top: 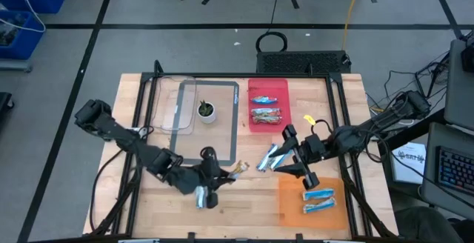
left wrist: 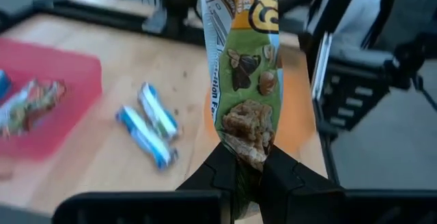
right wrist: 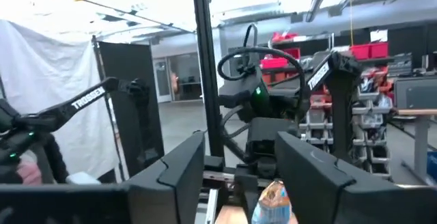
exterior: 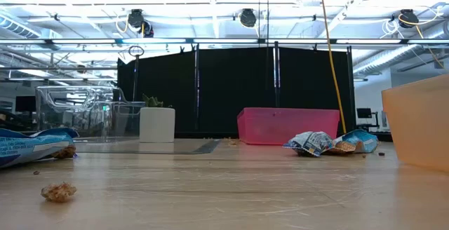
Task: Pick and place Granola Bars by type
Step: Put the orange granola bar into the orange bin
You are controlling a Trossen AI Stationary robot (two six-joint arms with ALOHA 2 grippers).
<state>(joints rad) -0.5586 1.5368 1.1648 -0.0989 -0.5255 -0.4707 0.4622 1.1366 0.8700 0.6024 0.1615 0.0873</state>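
My left gripper (left wrist: 249,173) is near the table's middle front (top: 224,173), shut on a green-and-gold wrapped granola bar (left wrist: 246,67). My right gripper (top: 283,156) stands open, facing left just right of two loose blue bars (top: 268,158) that lie flat on the table. In the right wrist view one blue wrapper (right wrist: 273,202) shows low between the open fingers (right wrist: 239,176). Another blue bar (top: 201,197) lies by the left gripper. The pink tray (top: 284,87) holds a blue bar and brownish-gold ones. The orange tray (top: 292,198) holds two blue bars (top: 318,201). My left gripper pinches the green-and-gold bar by its crinkled end (left wrist: 249,157) between the two fingers. The bar runs straight on past the fingertips, in line with them. It is lifted clear of the table, and its gold end (top: 238,170) points toward the right arm.
A small green plant in a white pot (top: 206,111) stands on a grey-framed mat, beside a clear plastic container (top: 172,102). Crumbs (exterior: 59,191) lie on the wood near the front edge. Bare wood shows between the mat and the front edge.
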